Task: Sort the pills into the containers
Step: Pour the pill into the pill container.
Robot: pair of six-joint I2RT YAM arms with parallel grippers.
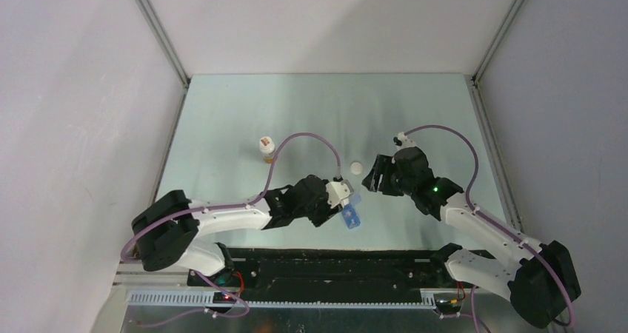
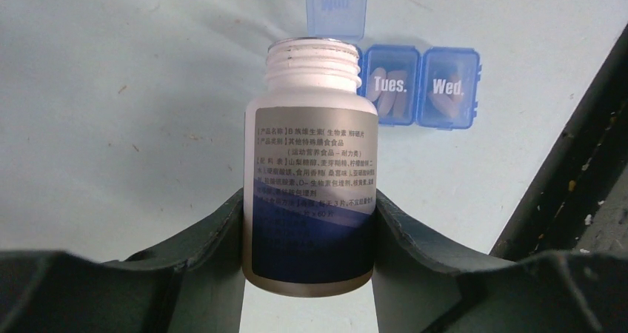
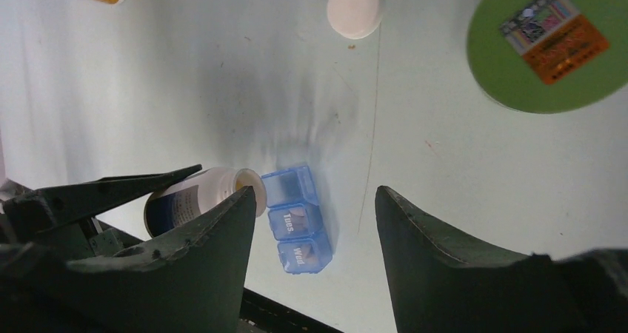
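At near edge of counter (image 2: 111,89), blue pill box (image 2: 418,89) laid flat: Mon. lid flipped up, Tues./Wed. lids shut. Uncapped white bottle (image 2: 311,148) pinched by L claw (image 2: 309,200), mouth at Mon. compartment. R claw (image 3: 315,194) spread, nothing gripped, near box. White cap (image 3: 355,6) seen farther back.

The first compartment of the translucent blue rectangular pill box (image 2: 403,89) is hidden behind the open neck of the white labelled plastic bottle (image 2: 311,163); its raised lid (image 2: 337,7) is cut by the top edge. Contents under the closed lids are blurred.
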